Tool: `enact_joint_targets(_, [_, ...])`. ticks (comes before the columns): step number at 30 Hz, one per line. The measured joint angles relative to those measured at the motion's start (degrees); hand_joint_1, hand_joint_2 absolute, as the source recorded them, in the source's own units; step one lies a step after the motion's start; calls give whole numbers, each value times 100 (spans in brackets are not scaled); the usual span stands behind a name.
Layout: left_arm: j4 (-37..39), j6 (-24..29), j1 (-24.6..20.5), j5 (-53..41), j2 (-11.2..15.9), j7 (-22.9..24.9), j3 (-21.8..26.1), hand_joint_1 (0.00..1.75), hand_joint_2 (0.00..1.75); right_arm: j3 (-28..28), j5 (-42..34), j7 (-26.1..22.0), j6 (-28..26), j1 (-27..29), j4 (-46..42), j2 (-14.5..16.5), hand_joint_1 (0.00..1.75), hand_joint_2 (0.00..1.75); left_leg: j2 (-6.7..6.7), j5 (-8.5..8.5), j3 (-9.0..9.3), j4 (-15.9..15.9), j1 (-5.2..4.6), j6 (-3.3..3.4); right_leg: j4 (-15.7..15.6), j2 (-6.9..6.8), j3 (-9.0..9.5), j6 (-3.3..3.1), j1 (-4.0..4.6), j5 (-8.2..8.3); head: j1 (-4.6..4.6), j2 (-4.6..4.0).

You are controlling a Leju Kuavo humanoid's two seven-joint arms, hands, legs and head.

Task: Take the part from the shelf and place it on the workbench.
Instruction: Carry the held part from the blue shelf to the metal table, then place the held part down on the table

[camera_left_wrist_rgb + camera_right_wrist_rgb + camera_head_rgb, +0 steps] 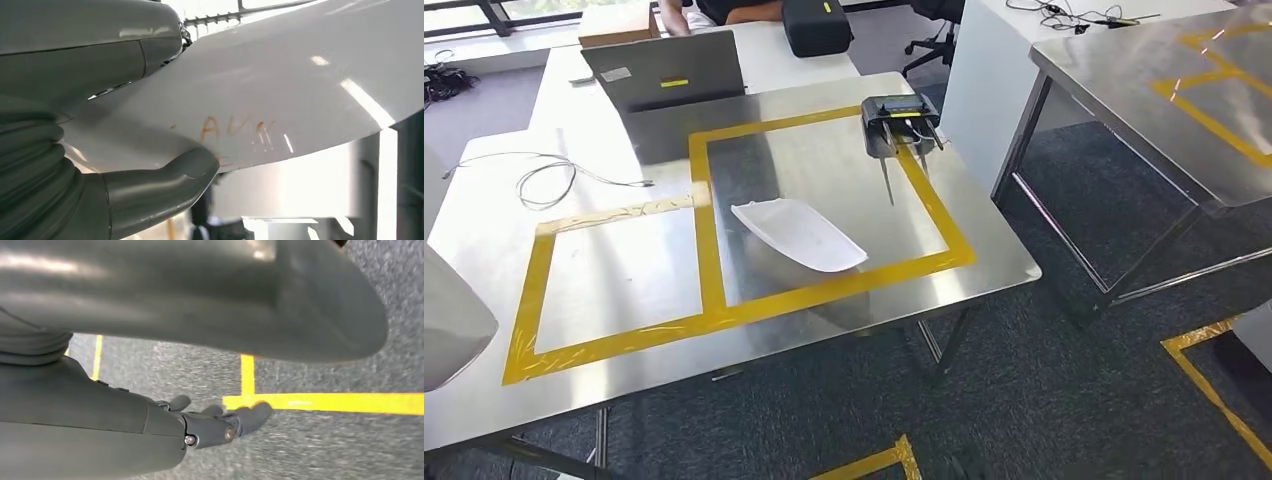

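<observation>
— So, where's the part?
— Clamped in the left robot hand — thumb under its glossy white, curved shell, orange scrawl beside the thumb. The right robot hand hangs over carpet, fingers loosely apart, holding nothing.
— And the target?
— The steel tabletop lies ahead; a similar white shell lies slantwise inside its yellow-taped square.

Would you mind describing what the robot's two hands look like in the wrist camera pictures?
The left hand has smooth, glossy grey shells, a ribbed grey cover at the wrist and a thick, rounded grey thumb. The right hand has the same smooth grey casing and broad grey thumb, with slimmer, darker grey fingers jointed by small silver screws. No cables or markings show on either.
</observation>
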Motion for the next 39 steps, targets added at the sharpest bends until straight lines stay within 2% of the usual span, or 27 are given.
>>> enact_joint_targets(2, [199,69,-133,-280,111,177,-9,175,175,-1,16,14,0,-20,0,26,0,0,6,34,-41,98,0,-63,-95,11,102,-55,-32,3,-2,0])
enact_joint_targets(3, [376,109,-249,-452,179,213,-14,175,175,-1,37,23,6,-24,0,34,0,0,18,36,-143,273,3,-87,-141,16,181,-83,-49,-5,-17,0])
enact_joint_targets(5, [882,186,-554,-756,313,220,-21,175,175,-1,96,54,28,-30,0,43,0,0,48,-91,-521,862,27,-141,-210,20,315,-127,-70,-48,-43,0])
enact_joint_targets(7, [1536,263,-951,-1045,475,142,-23,175,175,-1,163,78,53,-31,0,43,0,0,70,-375,-965,1404,63,-205,-225,23,406,-146,-74,-132,-51,0])
enact_joint_targets(8, [1902,319,-1170,-1221,563,72,-24,175,175,-1,201,86,64,-29,0,43,0,0,81,-464,-1105,1483,81,-229,-224,28,463,-148,-76,-185,-52,0])
enact_joint_targets(9, [2288,399,-1407,-1430,655,-9,-24,175,175,-1,235,92,74,-28,0,43,0,0,89,-435,-1160,1384,96,-241,-223,36,532,-145,-80,-242,-54,0])
enact_joint_targets(10, [2690,502,-1661,-1664,741,-84,-24,175,175,-1,265,97,86,-28,0,43,0,0,94,-256,-1133,1115,110,-250,-219,45,610,-134,-83,-303,-52,0])
enact_joint_targets(12, [3515,755,-2207,-2157,907,-232,-30,175,175,-1,311,101,110,-31,2,43,0,0,96,387,-1006,369,128,-249,-183,63,719,-89,-82,-438,-56,0])
enact_joint_targets(13, [3953,880,-2494,-2381,973,-297,-44,175,175,-1,326,102,116,-39,3,43,0,0,92,630,-963,109,123,-227,-158,72,740,-52,-77,-504,-56,0])
enact_joint_targets(14, [4368,1001,-2763,-2593,1029,-352,-67,175,175,-1,338,107,121,-47,4,42,0,0,88,776,-954,-24,116,-192,-139,79,731,-14,-74,-556,-53,0])
enact_joint_targets(17, [5439,1408,-3569,-3237,1118,-334,-225,175,175,-1,363,142,136,-76,2,36,0,0,77,763,-947,-22,110,-68,-136,88,733,96,-77,-657,-40,0])
enact_joint_targets(18, [5749,1577,-3845,-3467,1122,-258,-318,175,175,-1,370,158,139,-87,0,32,0,0,78,739,-923,-32,118,-26,-29,82,695,128,-77,-717,-36,0])
enact_joint_targets(19, [6050,1752,-4114,-3695,1108,-155,-434,175,175,-1,380,176,141,-103,-2,27,0,0,80,712,-892,-47,128,12,216,73,570,158,-76,-825,-29,0])
enact_joint_targets(20, [6326,1919,-4352,-3904,1080,-34,-559,175,175,1,392,192,142,-114,-2,23,0,0,84,683,-864,-55,129,42,593,63,350,179,-82,-959,-24,0])
enact_joint_targets(22, [6819,2172,-4741,-4227,968,199,-818,175,175,3,412,215,136,-125,-2,17,0,0,84,618,-813,-55,119,76,1446,47,-248,207,-87,-1177,-16,0])
enact_joint_targets(23, [7012,2233,-4872,-4323,899,275,-922,175,175,3,420,216,132,-119,-2,13,0,0,81,585,-779,-53,111,83,1675,44,-470,207,-86,-1147,-15,0])
enact_joint_targets(24, [7178,2258,-4973,-4375,816,302,-1016,175,175,3,427,205,131,-114,-2,4,0,0,79,549,-735,-51,103,86,1669,44,-584,196,-82,-985,-13,0])
enact_joint_targets(25, [7313,2260,-5048,-4405,728,285,-1091,175,175,3,433,186,131,-110,-2,-4,0,0,76,514,-685,-50,94,85,1419,42,-574,171,-73,-711,-12,0])
enact_joint_targets(26, [7427,2255,-5111,-4446,623,230,-1161,175,175,3,439,160,131,-108,-2,-17,0,0,77,478,-635,-50,87,83,993,38,-474,130,-56,-375,-11,0])
enact_joint_targets(27, [7536,2248,-5165,-4514,509,143,-1238,175,175,3,444,135,131,-108,-2,-32,0,0,75,444,-594,-46,71,74,558,28,-346,83,-32,-106,-13,0])
enact_joint_targets(28, [7624,2242,-5208,-4614,398,50,-1319,175,175,3,449,118,129,-109,-2,-43,0,0,69,416,-568,-42,55,61,215,13,-232,50,-15,71,-13,0])
enact_joint_targets(29, [7701,2240,-5229,-4744,281,-40,-1420,175,175,3,454,109,126,-108,-2,-52,0,0,64,389,-556,-35,35,62,2,0,-159,55,-11,153,-15,0])
enact_joint_targets(30, [7765,2241,-5226,-4900,159,-119,-1532,175,175,3,457,106,121,-108,-1,-55,0,0,57,373,-551,-30,17,62,-64,-9,-130,73,-13,150,-15,0])
enact_joint_targets(32, [7852,2245,-5148,-5216,-86,-237,-1805,175,175,3,463,107,104,-117,-1,-53,0,0,56,359,-539,-42,3,70,-83,-9,-116,115,-31,146,-15,0])
enact_joint_targets(34, [7906,2227,-5010,-5463,-314,-331,-2102,175,175,3,468,118,80,-130,-1,-52,0,0,70,354,-517,-68,3,45,-82,10,-112,95,-32,136,-14,0])
enact_joint_targets(38, [7963,2278,-4725,-5693,-607,-226,-2590,0,175,2,463,169,62,-118,0,-43,0,0,120,331,-486,-95,3,13,-82,64,-111,70,-34,119,-15,0])
enact_joint_targets(39, [7975,2344,-4666,-5746,-649,-107,-2688,0,175,1,458,185,60,-112,0,-39,0,0,125,328,-481,-99,3,9,-82,68,-111,64,-33,115,-15,0])
